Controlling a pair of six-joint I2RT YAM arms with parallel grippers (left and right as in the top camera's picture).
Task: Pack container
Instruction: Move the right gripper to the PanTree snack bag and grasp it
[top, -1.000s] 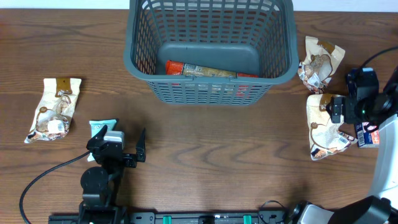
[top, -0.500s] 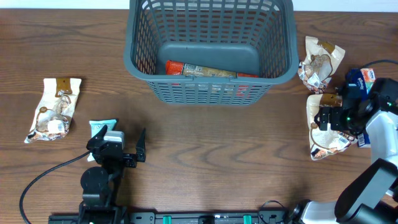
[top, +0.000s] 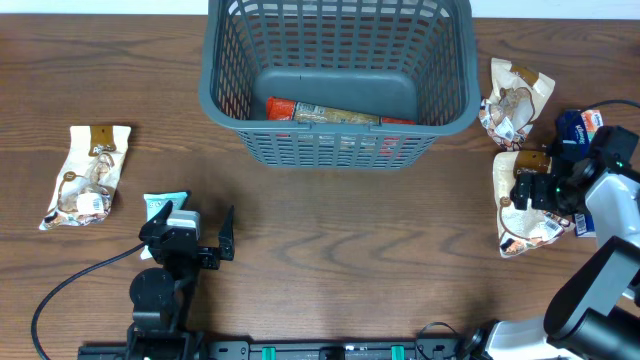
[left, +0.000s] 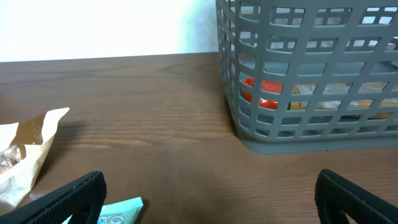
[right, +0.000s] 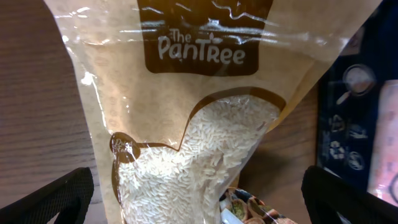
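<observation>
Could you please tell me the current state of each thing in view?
container: upright, open top, holding a red packet.
red packet: lying on the container's base.
left gripper: open, empty.
right gripper: open, over the rice pouch.
rice pouch: lying flat on the table.

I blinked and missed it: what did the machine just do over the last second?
The right hand moved down, open, over the rice packet, gripping nothing; the blue packet's far end came into view. The left hand, the basket and all packets stayed put.
</observation>
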